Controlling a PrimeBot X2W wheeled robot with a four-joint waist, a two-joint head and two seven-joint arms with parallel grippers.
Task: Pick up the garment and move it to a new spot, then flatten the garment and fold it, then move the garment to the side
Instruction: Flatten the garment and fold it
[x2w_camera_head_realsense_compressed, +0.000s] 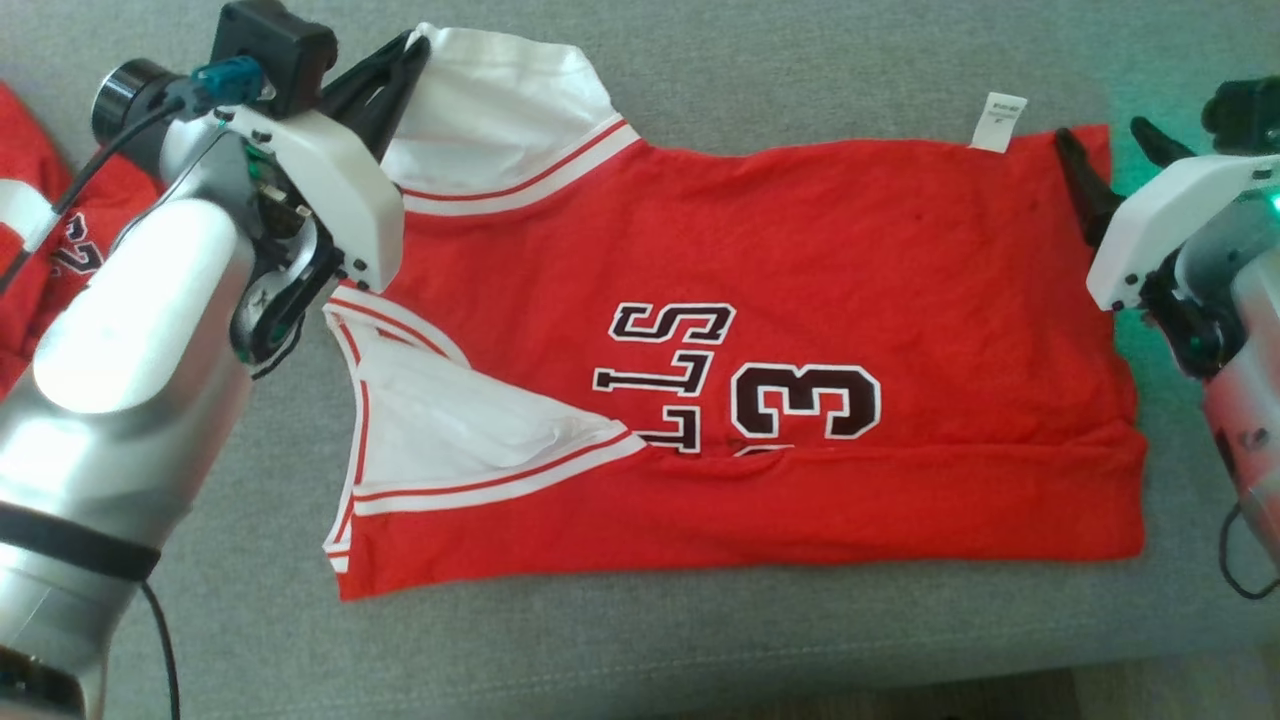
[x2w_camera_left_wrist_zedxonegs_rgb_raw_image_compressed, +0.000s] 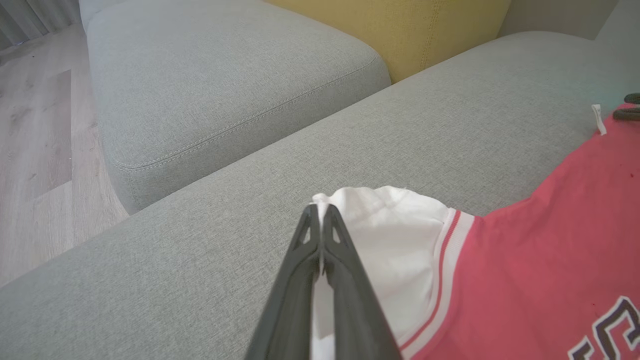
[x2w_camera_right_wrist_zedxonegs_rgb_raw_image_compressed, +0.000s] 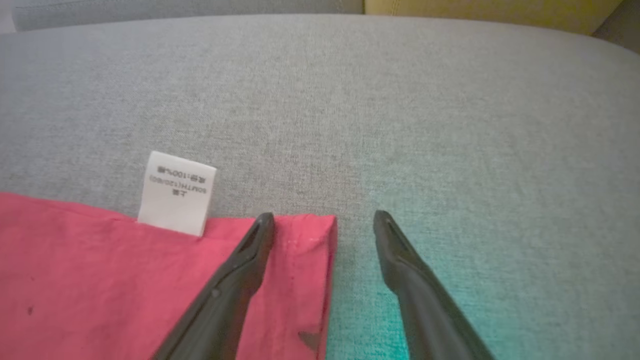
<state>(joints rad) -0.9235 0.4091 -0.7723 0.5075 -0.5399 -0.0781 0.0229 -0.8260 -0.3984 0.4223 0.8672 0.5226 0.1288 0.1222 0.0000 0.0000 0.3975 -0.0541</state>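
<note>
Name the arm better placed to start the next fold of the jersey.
Left. The left end effector is shut on the jersey's white sleeve, so it could likely lift straight away. The right end effector stands open, straddling the hem corner, gripping nothing.

The scene is lit evenly by soft, bright light, and only faint shadows are cast. A teal glow is thrown on the grey cushion (x2w_camera_right_wrist_zedxonegs_rgb_raw_image_compressed: 450, 280), and glare is seen on the silver forearm (x2w_camera_head_realsense_compressed: 120, 300)
</note>
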